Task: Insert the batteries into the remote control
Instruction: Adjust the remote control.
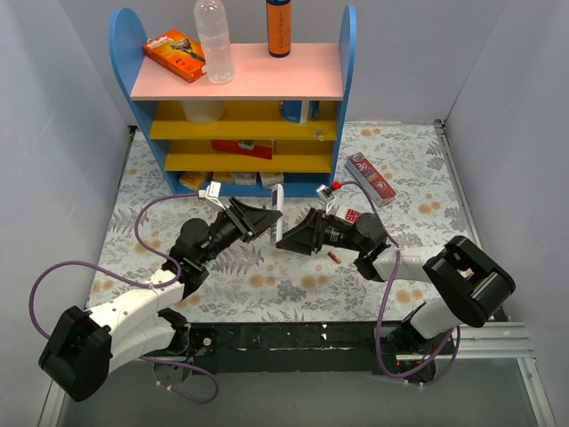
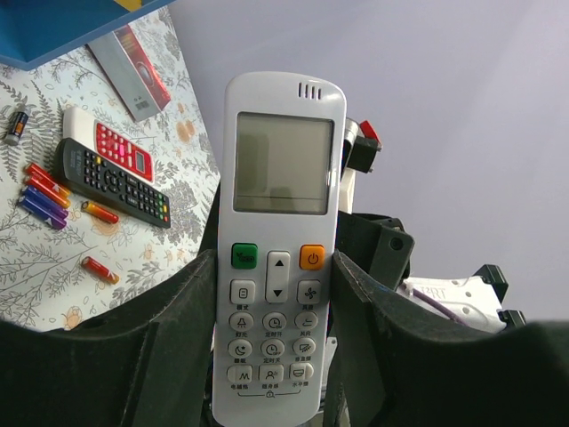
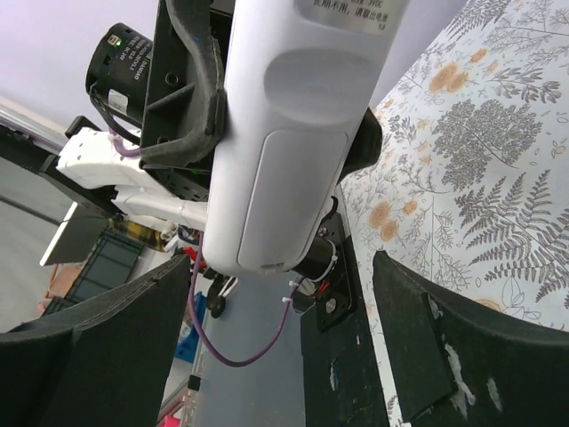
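Left gripper: the left gripper (image 2: 276, 302) is clamped on the lower half of a tall white plastic remote control (image 2: 283, 160) with a grey screen. One black finger (image 2: 191, 302) presses on each long edge.
Remote pose: it's held up off the table, roughly upright in the top view, with the button side facing the left wrist cam.
Right gripper: the right gripper (image 3: 284, 276) has its fingers spread wide. The remote's bottom end sits in the gap between them, with space showing on both sides, so it isn't gripping anything.
Back of remote: the right wrist view shows the smooth white battery cover (image 3: 284, 196) sitting in place.
Batteries: the small red-orange and dark blue cylindrical batteries (image 2: 44, 189) lie bunched on the floral tablecloth (image 2: 36, 267), just beside a black button-covered remote (image 2: 111, 182). Two more red-orange ones (image 2: 100, 212) lie on their own a bit apart from the bunch.
Other stuff: a white remote with a red keypad (image 2: 111, 145) lies right against the black one. A long red-and-white box (image 2: 133, 67) sits further back, and a blue shelf unit with a pink top (image 1: 236, 80) is at the far side.
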### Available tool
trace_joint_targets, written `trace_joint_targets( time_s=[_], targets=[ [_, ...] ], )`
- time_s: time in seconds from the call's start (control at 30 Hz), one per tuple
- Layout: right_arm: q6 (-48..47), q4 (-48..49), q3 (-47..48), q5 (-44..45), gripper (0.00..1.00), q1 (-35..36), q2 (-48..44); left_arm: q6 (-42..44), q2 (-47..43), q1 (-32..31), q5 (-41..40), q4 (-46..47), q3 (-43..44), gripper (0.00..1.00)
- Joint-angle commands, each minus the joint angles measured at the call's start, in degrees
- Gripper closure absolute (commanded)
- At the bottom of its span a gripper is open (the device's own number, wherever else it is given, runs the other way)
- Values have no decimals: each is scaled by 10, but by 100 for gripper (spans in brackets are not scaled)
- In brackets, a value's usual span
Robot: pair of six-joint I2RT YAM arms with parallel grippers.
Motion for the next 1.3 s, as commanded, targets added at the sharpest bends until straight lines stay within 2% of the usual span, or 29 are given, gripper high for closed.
trace_joint_targets(
  time_s=[0.0, 0.23, 0.4, 0.67, 0.8, 0.83, 0.87, 0.93, 1.03, 1.07, 1.17, 1.27],
  targets=[
    [18, 271, 42, -30, 12, 5, 16, 10, -22, 1, 21, 22, -2, 93],
    [66, 340, 73, -50, 19, 5, 60, 11, -22, 1, 39, 39, -3, 92],
    [63, 341, 79, -56, 30, 5, 63, 9, -25, 0, 40, 45, -7, 92],
    [57, 341, 87, -66, 35, 6, 48, -5, -20, 1, 44, 76, -29, 91],
    [57, 341, 87, -70, 54, 6, 45, -1, -25, 1, 42, 76, -30, 89],
    [56, 341, 87, -72, 58, 6, 43, 0, -28, 0, 40, 73, -30, 85],
    [56, 341, 85, -74, 68, 6, 43, 2, -34, 0, 38, 67, -30, 83],
    [56, 341, 81, -75, 78, 6, 42, 11, -41, 1, 32, 55, -30, 73],
    [54, 333, 77, -82, 94, 6, 39, 22, -54, 0, 28, 39, -31, 45],
    [51, 328, 76, -83, 99, 5, 39, 26, -58, 0, 24, 31, -29, 26],
    [38, 299, 74, -97, 99, 6, 32, 60, -79, 0, 6, -23, -19, 2],
    [-1, 219, 73, -114, 99, 6, 15, 104, -103, 0, -16, -102, 9, 2]
  ],
)
